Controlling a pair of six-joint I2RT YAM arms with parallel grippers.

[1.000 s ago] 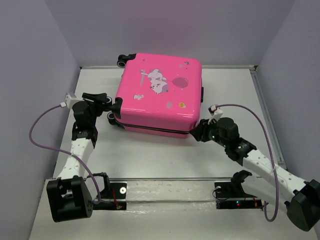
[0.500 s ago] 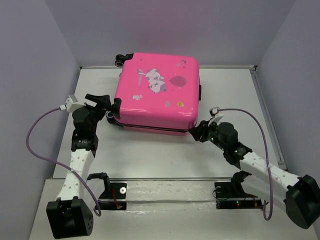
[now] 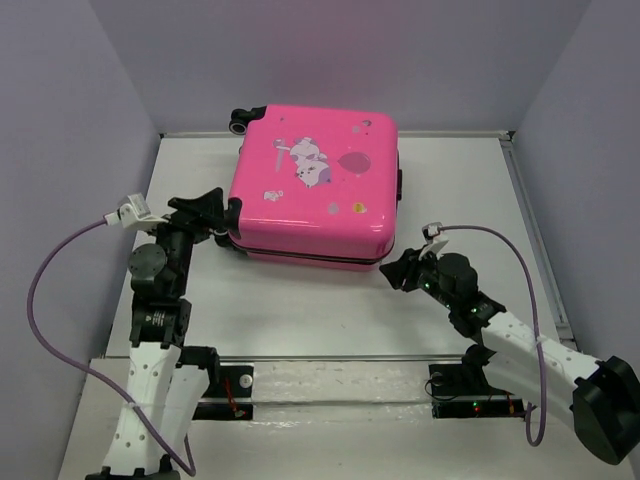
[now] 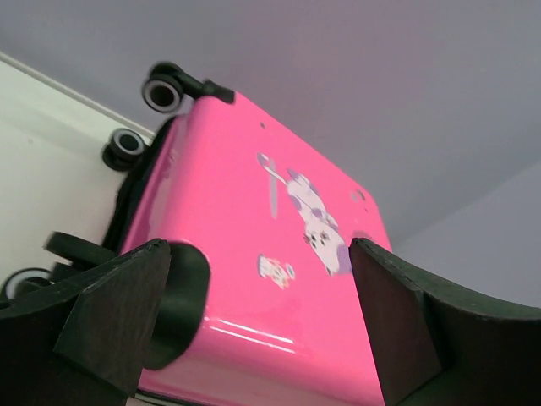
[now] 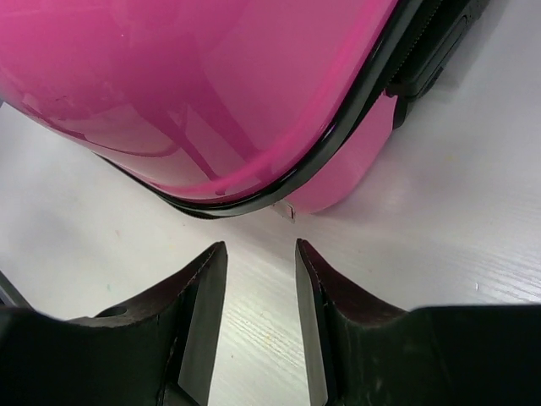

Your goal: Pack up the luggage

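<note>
the left hand [image 4: 260, 271] stands wide open facing the pink luggage [image 4: 237, 194], black wheels [image 4: 162, 90] along its left edge.

The luggage [image 3: 315, 190] lies shut — its inside hidden (only 1 corner fits the right wrist view).

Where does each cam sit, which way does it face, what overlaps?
Top external: above and behind, looking down on table, suitcase, left arm, right arm.
Left wrist: on the left arm, looking across the suitcase's printed lid; open left end effector frames it.
Right wrist: near the table, facing the suitcase's near corner; right end effector at bottom.
Shared: all show the suitcase.
</note>
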